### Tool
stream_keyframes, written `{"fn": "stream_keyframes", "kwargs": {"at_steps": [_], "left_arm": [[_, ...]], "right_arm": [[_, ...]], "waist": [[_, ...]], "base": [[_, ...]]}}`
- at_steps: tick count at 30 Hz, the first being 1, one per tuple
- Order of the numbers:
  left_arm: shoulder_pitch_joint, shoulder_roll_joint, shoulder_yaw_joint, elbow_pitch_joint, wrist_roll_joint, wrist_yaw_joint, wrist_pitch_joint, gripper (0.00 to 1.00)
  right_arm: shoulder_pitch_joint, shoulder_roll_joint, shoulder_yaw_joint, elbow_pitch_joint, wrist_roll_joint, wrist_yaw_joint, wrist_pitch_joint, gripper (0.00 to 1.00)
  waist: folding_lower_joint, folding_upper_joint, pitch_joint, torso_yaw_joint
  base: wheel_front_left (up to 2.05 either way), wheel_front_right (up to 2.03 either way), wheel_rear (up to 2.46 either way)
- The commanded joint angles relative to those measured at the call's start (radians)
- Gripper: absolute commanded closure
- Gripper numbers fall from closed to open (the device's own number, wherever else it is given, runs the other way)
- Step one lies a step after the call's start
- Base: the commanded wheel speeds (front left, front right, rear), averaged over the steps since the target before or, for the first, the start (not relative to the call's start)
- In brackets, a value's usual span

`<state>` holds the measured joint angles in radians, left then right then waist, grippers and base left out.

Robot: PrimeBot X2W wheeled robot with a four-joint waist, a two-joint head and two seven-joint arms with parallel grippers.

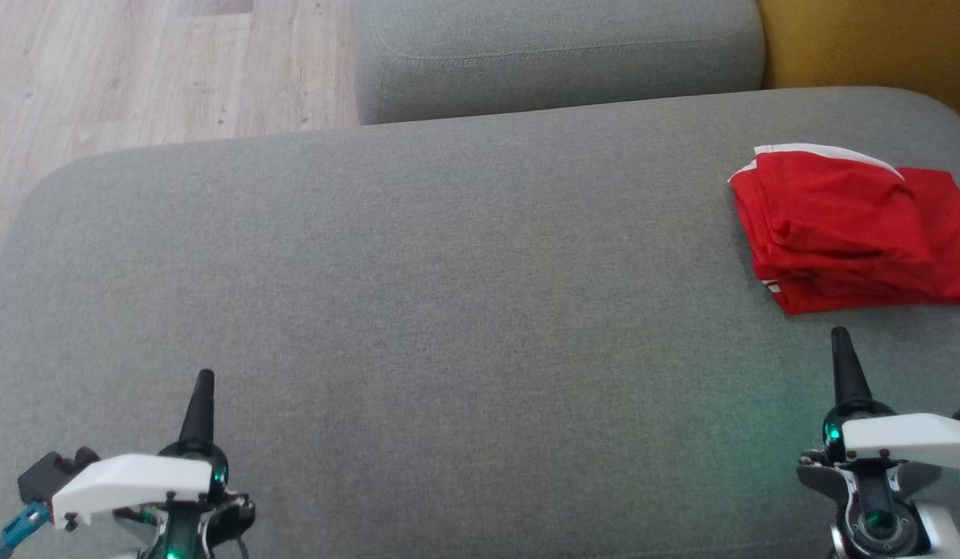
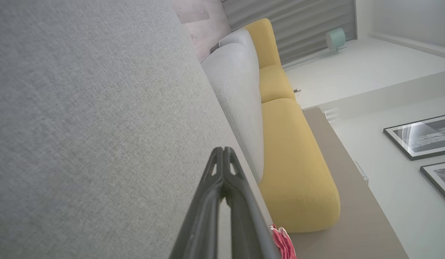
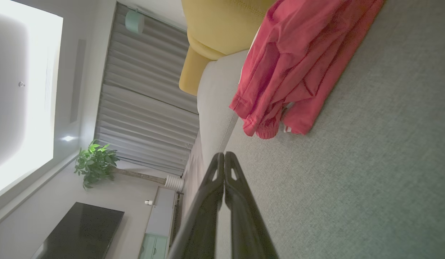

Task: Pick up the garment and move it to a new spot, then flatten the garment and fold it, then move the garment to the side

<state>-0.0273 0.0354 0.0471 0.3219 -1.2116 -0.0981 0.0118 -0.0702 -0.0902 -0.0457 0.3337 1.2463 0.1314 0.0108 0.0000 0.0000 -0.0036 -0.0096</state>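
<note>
Judging by the folded garment [image 1: 837, 225] just ahead of the clenched, empty right end effector [image 1: 841, 345], far from the clenched left end effector [image 1: 204, 388], the move-aside step looks finished; no further grasp needed.

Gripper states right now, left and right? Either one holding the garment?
Left gripper: closed, holding nothing.
Right gripper: closed, holding nothing; the red garment lies apart from it on the grey cushion.

The garment [image 1: 845, 225] is red with white trim, the sofa [image 1: 449, 310] grey.
</note>
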Motion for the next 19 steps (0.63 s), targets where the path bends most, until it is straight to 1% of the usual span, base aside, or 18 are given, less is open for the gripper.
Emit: {"fn": "stream_keyframes", "kwargs": {"at_steps": [1, 19], "left_arm": [[-0.058, 0.013, 0.032, -0.042, -0.028, -0.008, 0.009, 1.0], [-0.07, 0.014, 0.051, -0.06, -0.222, -0.021, 0.058, 1.0]], "right_arm": [[-0.04, 0.002, 0.005, -0.044, 0.029, -0.001, 0.01, 1.0], [-0.039, 0.022, -0.034, -0.068, 0.204, -0.001, 0.059, 1.0]], "waist": [[0.0, 0.0, 0.0, 0.0], [0.0, 0.0, 0.004, 0.005]], "base": [[0.0, 0.0, 0.0], [0.0, 0.0, 0.0]]}}
